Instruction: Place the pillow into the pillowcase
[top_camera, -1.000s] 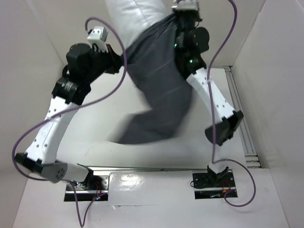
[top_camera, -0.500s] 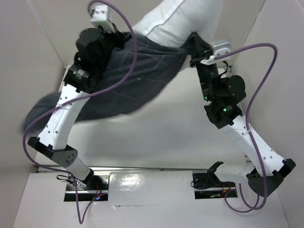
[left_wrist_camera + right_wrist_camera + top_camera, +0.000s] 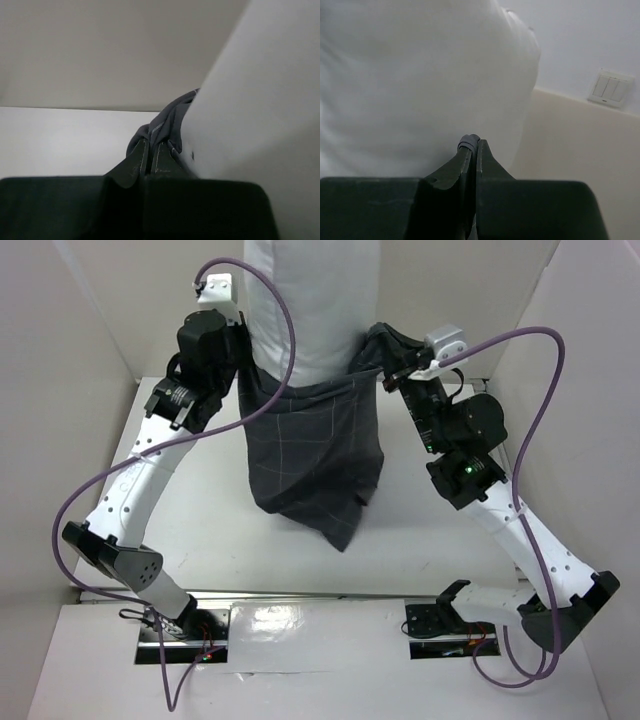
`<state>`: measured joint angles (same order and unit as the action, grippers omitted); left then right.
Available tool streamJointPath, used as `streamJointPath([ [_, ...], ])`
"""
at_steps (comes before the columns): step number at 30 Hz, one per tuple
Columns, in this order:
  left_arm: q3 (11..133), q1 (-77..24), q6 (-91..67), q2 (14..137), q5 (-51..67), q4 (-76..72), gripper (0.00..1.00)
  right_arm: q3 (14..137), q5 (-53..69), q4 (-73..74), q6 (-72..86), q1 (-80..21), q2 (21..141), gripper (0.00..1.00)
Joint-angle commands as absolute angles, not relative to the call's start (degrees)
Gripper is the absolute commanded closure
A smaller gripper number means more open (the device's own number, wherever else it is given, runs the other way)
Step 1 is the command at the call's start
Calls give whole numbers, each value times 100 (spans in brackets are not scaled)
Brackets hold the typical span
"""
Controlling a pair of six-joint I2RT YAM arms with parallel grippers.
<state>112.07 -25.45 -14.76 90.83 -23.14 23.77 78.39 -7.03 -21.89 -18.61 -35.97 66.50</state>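
1. The step in hand is the shake-down. The pillow (image 3: 312,310) stands on end with its lower part inside the pillowcase (image 3: 315,455), and its upper part rises out of the mouth and past the top of the overhead view.
2. The left gripper (image 3: 150,151) is clenched on a fold of the dark hem, with the white cushion pressed just beside its fingers. It holds the mouth's left side up, toward the far-left corner of the table (image 3: 215,540).
3. The right gripper (image 3: 472,145) is pinched tight on a small roll of grey cloth, with the cushion filling the view behind it. It holds the mouth's right side up, toward the far-right corner.
4. The sack hangs between the two arms over the middle of the tabletop, nearer the far edge. Its lowest corner sags toward the near edge and looks slack — judging by that, the pillow has not reached the bottom.
5. The next move likely calls for both grips to stay firm and level while the mouth is drawn up over the exposed part — or the load is jogged so the cushion sinks. A lopsided pull could tip the pillow out toward the far edge.
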Motion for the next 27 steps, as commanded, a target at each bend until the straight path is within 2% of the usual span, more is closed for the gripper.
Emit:
streamJointPath([
  [1,11355,-2479,-1397,8974,-2689,1556,100,7963,-1071,-3275,-2231,-3647,6407,100],
  [5,10883,-2557,-1389,8369,-2549,1092,100,8130,-1423,-3515,-2916,-3647,6644,100],
  [7,10601,-2811,-1389,7649,-2549,993,100,7868,-1424,-3917,-3110,-3700,6444,100],
  [9,9462,-3084,-1187,6877,-2084,110,100,7055,-925,-4427,-3426,-3700,6136,100],
  [10,8892,-3311,-1082,5968,-1918,-469,100,6788,-766,-4926,-3602,-3752,5874,100],
  [11,8024,-3374,-933,5602,-1699,-979,100,6568,-373,-5131,-3978,-3753,5784,100],
  [12,7850,-3427,-932,5381,-1801,-1506,100,6296,-369,-5394,-4225,-3753,5783,100],
  [14,8136,-3428,-783,5726,-2177,-1259,100,6415,-474,-6325,-4892,-3753,6317,100],
  [15,8913,-3376,-530,6131,-2954,-1074,100,7025,-979,-6641,-5322,-3753,6676,100],
  [16,9434,-3236,-440,6596,-3223,-472,100,7545,-1376,-6819,-5491,-3614,7558,100],
  [17,10048,-3165,-439,7097,-3408,-5,100,8098,-1763,-6733,-5606,-3482,7985,100],
  [18,11395,-3164,-657,7980,-3575,566,100,8486,-2149,-6880,-5982,-3420,8311,100],
  [19,11974,-3216,-772,8250,-3455,1224,100,8612,-2153,-7795,-6333,-3549,8523,100],
  [20,11953,-3530,-704,8088,-2993,1779,100,8344,-1840,-8518,-7181,-3786,8604,100],
  [21,11953,-3725,-703,8086,-2988,1358,100,7958,-1837,-9117,-7189,-4032,8448,100],
  [22,10291,-3909,-355,7077,-2518,518,100,7154,-1471,-9497,-7546,-4548,8255,100],
  [24,8542,-4218,-177,6147,-2198,-1858,100,6411,-1179,-9118,-7201,-4921,7307,100],
  [25,8352,-4219,-176,6030,-2606,-1811,100,6172,-891,-8427,-5876,-4922,6947,100],
  [26,8663,-4167,-176,6456,-3002,-1541,100,6396,-775,-6454,-4853,-4330,6674,100],
  [27,9066,-3766,-176,6851,-3206,-1234,100,6807,-643,-5598,-3868,-3767,6610,100],
])
